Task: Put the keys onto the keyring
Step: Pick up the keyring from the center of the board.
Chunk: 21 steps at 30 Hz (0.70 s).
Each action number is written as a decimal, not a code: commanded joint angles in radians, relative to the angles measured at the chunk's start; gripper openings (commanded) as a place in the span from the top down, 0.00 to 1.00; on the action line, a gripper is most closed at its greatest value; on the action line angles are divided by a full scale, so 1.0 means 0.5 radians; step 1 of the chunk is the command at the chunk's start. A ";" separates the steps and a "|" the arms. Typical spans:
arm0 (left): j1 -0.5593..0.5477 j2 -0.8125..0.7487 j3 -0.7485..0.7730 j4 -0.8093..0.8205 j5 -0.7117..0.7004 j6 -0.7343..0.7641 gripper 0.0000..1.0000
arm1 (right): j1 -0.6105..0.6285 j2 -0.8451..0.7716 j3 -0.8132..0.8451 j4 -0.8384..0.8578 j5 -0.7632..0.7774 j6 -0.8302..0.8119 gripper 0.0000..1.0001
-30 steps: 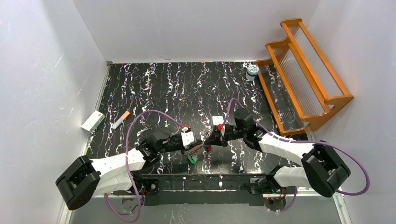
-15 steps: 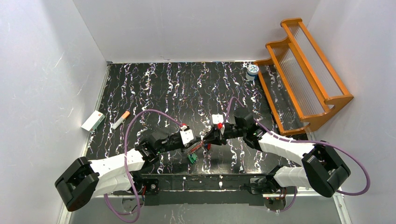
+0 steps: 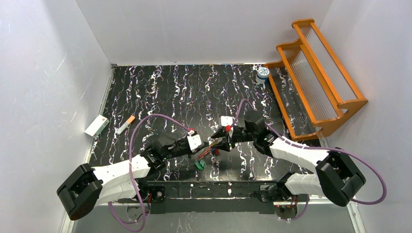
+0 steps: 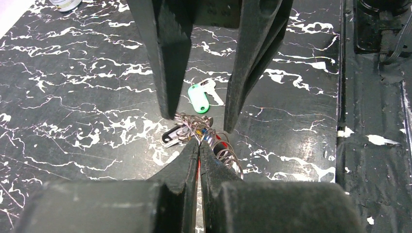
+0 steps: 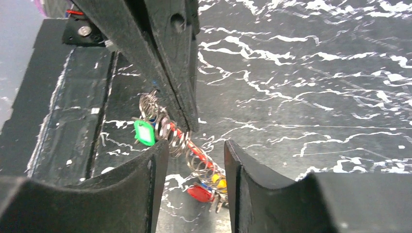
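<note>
**A:** Pinching what, and how far along?

**B:** My left gripper [image 4: 198,145], jaws pressed together, nipped the keyring [image 4: 226,155] near the table's [image 3: 170,97] six o'clock. My right gripper [image 5: 195,144] stood spread around it, gripping nothing.

**A:** What remained?

**B:** A red key [image 5: 199,193] and yellow key [image 5: 219,182] hung threaded, I judged. The green key [image 4: 198,98] hung threaded at the ring's six o'clock.

2 arms [image 3: 121,170] [image 3: 291,153]; 1 ea: keyring [image 5: 182,138], jar [image 3: 263,73], rack [image 3: 340,116], pen [image 3: 126,124], box [image 3: 96,125]; 3+ keys [image 5: 144,132] vis.
</note>
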<state>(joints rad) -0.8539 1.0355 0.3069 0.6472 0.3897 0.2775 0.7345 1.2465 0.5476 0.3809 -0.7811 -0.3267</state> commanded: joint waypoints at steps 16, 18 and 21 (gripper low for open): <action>0.002 -0.440 0.207 -0.725 -0.520 0.341 1.00 | 0.007 -0.131 -0.054 0.375 0.686 0.459 0.29; 0.002 -0.527 0.246 -0.875 -0.653 0.359 1.00 | 0.005 -0.090 -0.020 0.361 0.870 0.615 0.23; 0.001 -0.651 0.301 -1.043 -0.882 0.364 1.00 | 0.003 -0.026 0.076 0.235 1.083 0.811 0.16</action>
<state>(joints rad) -0.8539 0.7933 0.3862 0.2611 0.1299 0.4263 0.7349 1.1992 0.5140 0.5034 -0.4290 -0.0868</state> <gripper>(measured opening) 0.009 0.813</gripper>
